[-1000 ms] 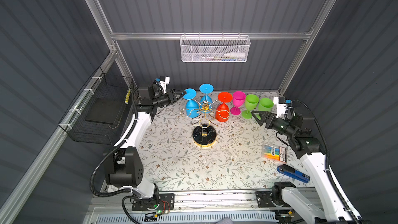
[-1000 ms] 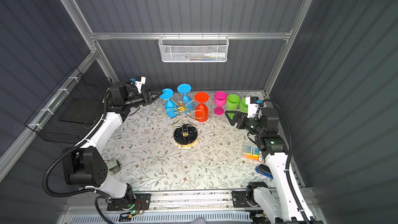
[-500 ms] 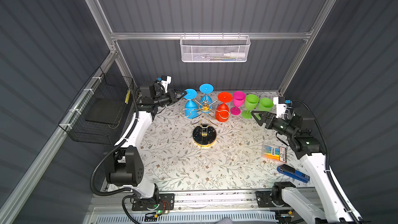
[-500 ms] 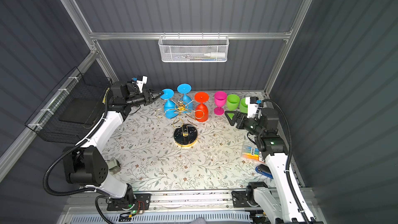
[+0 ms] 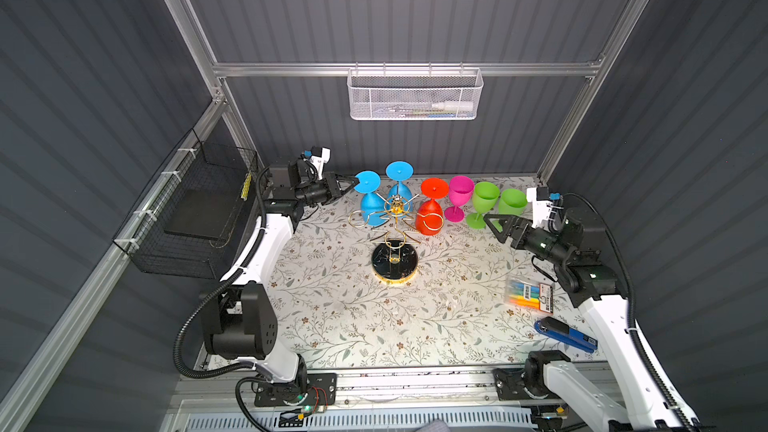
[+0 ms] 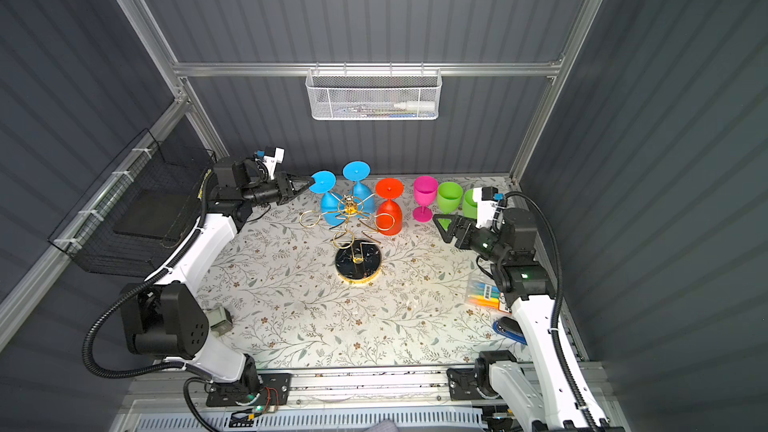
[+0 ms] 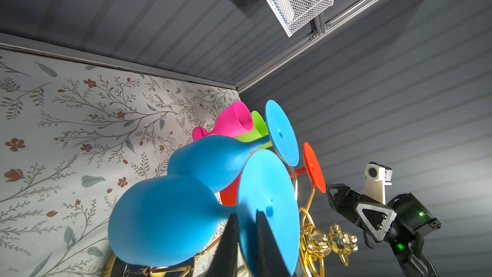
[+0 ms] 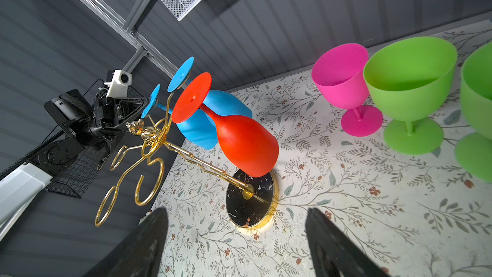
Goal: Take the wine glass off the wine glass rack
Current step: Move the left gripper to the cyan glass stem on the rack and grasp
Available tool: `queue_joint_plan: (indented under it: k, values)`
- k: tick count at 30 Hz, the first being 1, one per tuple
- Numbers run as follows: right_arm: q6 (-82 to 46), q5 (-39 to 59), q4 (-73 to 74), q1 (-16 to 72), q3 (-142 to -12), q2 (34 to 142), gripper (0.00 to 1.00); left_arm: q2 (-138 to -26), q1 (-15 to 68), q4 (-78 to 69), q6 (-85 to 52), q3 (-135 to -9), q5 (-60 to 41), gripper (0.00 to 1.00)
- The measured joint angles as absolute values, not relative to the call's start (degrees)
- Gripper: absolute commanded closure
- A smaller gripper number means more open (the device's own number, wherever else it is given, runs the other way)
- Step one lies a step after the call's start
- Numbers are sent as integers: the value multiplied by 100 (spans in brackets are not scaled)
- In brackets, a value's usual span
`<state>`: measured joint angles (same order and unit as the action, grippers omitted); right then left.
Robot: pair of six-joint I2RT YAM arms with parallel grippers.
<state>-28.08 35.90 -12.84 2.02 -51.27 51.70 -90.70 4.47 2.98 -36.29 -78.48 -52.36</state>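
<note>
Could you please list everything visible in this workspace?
rack: one, gold wire with black base, middle of the table
blue glasses: two, blue, hanging upside down on the rack
red glass: one, red, hanging upside down on the rack's right
pink glass: one, pink, upright right of the rack
green glasses: two, green, upright right of the pink glass
mesh basket: one, white, on the back rail
wire basket: one, black, on the left wall
marker pack: one, multicoloured, table's right edge
stapler: one, blue and black, near right corner
left tool: one, black, shut on the left blue glass's foot
right tool: one, black, open, near the green glasses
</note>
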Motion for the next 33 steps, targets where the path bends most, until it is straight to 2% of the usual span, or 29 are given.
queue_joint_plan:
  k: [7, 22, 33]
  values:
    - [-2808, 3577, -1286, 211, -5087, 5170, 16, -9067, 447, 303, -3715, -7867, -5236, 95]
    - [-2810, 3575, -1288, 237, -5078, 5168, 16, -9039, 454, 301, -3874, -8165, -5306, 99]
    - [-2810, 3562, -1291, 242, -5019, 5113, 16, -8956, 454, -38, -4486, -8165, -5553, 100]
